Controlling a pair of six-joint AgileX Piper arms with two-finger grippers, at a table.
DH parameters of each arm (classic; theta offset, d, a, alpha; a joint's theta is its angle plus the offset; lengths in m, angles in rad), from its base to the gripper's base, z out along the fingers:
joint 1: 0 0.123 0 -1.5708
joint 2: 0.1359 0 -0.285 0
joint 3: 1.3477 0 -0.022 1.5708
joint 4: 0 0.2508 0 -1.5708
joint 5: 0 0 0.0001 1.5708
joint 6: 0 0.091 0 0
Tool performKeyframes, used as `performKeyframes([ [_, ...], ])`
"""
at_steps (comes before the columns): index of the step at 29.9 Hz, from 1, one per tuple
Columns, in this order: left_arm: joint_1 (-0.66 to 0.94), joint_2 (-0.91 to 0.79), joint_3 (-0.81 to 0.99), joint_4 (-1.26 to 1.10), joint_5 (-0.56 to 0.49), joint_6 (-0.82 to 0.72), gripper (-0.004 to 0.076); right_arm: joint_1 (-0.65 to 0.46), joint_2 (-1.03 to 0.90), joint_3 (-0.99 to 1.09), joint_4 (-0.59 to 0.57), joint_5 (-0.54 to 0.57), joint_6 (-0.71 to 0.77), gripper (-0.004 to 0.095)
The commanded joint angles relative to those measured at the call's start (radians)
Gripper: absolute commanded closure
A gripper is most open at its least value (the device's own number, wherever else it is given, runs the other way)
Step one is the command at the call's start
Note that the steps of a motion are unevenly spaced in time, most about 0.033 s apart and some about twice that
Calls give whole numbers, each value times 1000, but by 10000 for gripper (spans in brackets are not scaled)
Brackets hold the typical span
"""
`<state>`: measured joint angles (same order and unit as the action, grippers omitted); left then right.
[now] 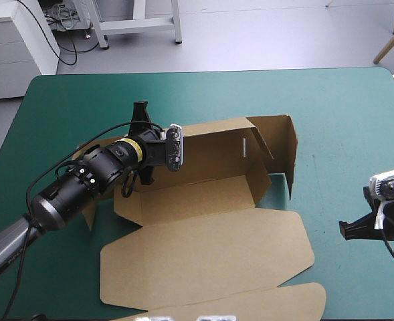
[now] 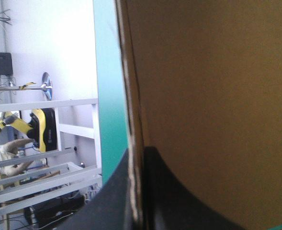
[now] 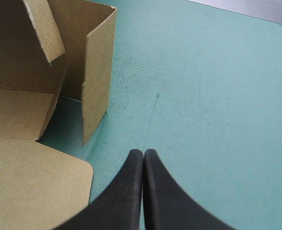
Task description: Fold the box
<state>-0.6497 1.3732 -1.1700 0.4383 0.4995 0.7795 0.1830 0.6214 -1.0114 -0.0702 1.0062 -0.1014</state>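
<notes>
Brown box half-formed: walls up at twelve and three o'clock, nine-o'clock side likely remains; left gripper pinches its far wall; right gripper closed, empty, at four o'clock.

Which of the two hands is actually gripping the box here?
The left hand: it is shut on an edge of the box. The right hand is shut on nothing, over the teal-green cover beside the box.
</notes>
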Motion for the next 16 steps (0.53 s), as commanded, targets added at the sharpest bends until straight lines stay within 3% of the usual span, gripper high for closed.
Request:
performKeyframes([
  [1,-9,-33,-29,27,-103,17,734,-5,2,-32,-20,-58,7,927],
  [8,-81,-33,-28,28,-124,120,734,-5,2,-32,-18,-58,44,927],
  [16,-99,-33,-27,43,-156,99,734,-5,2,-32,-14,-58,55,927],
])
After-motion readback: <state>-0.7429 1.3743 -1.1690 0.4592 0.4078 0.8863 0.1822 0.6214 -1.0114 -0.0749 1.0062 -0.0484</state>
